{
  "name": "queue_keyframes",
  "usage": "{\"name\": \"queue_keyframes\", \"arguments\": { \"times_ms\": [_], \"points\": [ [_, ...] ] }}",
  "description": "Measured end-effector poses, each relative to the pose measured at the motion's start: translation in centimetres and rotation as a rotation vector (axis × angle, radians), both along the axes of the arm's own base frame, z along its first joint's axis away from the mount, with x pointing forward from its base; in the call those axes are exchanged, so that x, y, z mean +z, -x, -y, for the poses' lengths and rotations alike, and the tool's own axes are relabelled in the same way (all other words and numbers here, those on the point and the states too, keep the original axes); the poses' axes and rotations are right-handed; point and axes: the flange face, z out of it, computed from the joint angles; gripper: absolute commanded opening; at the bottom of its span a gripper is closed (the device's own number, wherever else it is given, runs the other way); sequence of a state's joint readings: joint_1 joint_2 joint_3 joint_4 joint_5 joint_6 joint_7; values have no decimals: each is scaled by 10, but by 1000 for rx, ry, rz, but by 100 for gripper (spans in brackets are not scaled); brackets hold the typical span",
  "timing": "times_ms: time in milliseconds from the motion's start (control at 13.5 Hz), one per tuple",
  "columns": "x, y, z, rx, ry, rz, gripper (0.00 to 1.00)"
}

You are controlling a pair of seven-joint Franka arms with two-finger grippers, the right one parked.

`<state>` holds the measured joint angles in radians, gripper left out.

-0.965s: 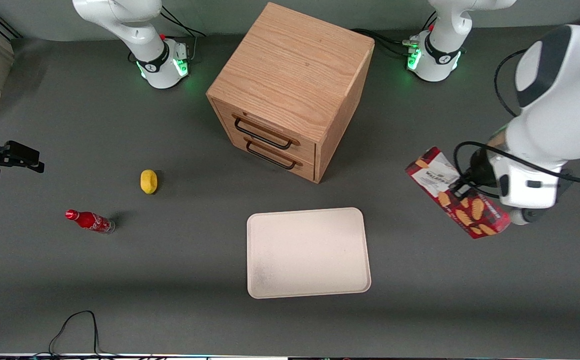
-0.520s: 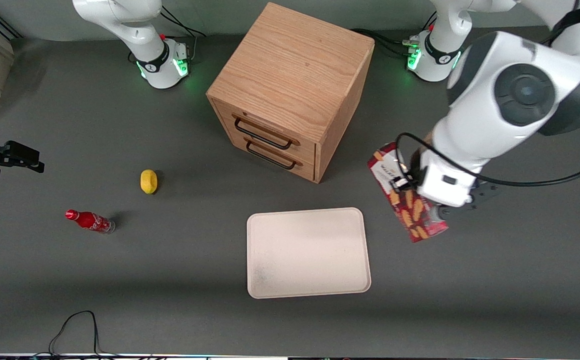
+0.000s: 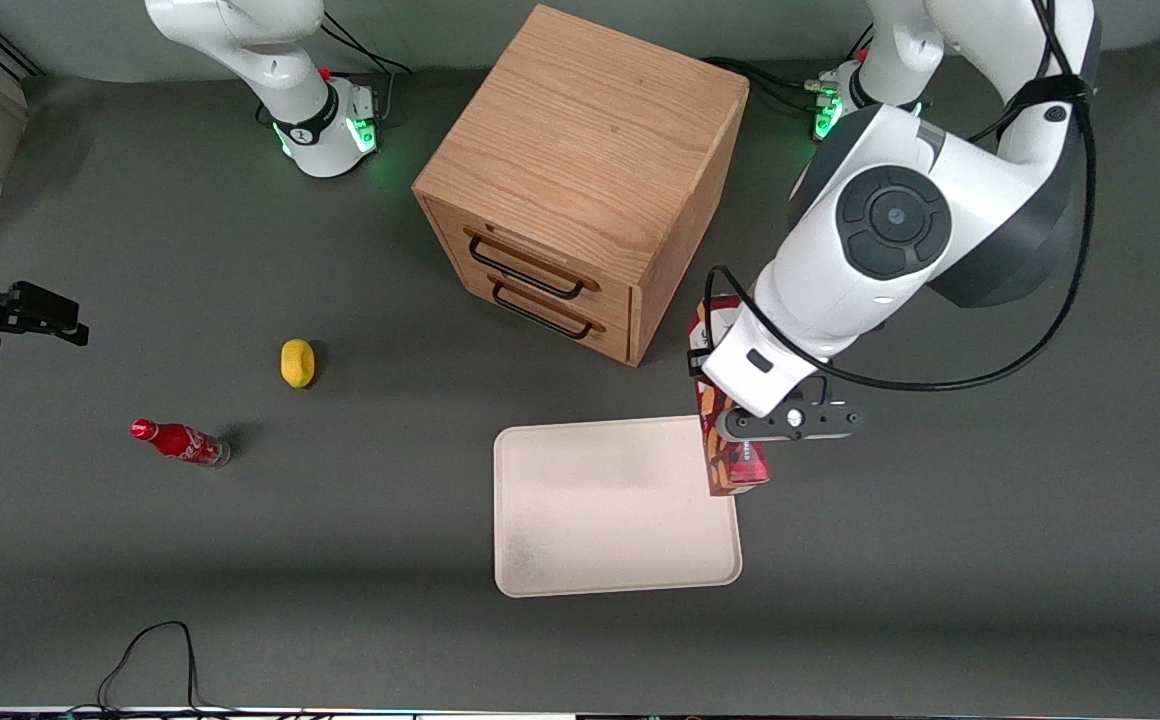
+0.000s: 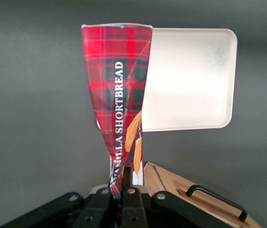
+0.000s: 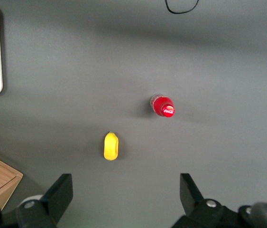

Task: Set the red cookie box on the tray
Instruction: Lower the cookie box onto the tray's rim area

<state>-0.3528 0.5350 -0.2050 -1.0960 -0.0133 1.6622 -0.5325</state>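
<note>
Above the edge of the tray (image 3: 610, 510) that faces the working arm's end of the surface (image 3: 940, 560), the gripper (image 3: 730, 420) holds the red cookie box (image 3: 725, 470) in the air. The jaws are closed on the box near the middle of its length, and in the left wrist view the carton (image 4: 116, 95) is seen edge-on, hanging away from the gripper (image 4: 126, 183) with its tartan side and the words "SHORTBREAD" showing. The box is held lengthwise, one end near the lower corner of the wooden drawer cabinet (image 3: 580, 180) and the other end over the tray's rim; it does not lie on the tray. The cream-white tray lies flat in the middle part of the surface, nearer to the front camera than the cabinet, and it carries nothing. The cabinet stands turned at an angle, with two drawers with dark handles (image 3: 525, 270) on its front. Toward the parked arm's end of the surface, a small yellow object (image 3: 297, 362) lies on the surface, and a small red cola bottle (image 3: 180, 442) stands a little nearer to the front camera than it. A black cable (image 3: 155, 655) makes a loop at the front edge of the surface.
</note>
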Motion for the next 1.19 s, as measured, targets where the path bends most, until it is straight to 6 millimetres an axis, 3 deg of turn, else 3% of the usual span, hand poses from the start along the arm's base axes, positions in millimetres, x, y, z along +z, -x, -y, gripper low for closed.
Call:
{"name": "queue_keyframes", "arguments": {
  "times_ms": [297, 594, 817, 1188],
  "points": [
    [-5, -5, -4, -112, -1, 12, 0],
    [-35, -18, -12, -122, -22, -15, 0],
    [-78, -31, -12, -112, -26, 4, 0],
    [-180, -54, -9, -79, -47, 30, 0]
  ]
}}
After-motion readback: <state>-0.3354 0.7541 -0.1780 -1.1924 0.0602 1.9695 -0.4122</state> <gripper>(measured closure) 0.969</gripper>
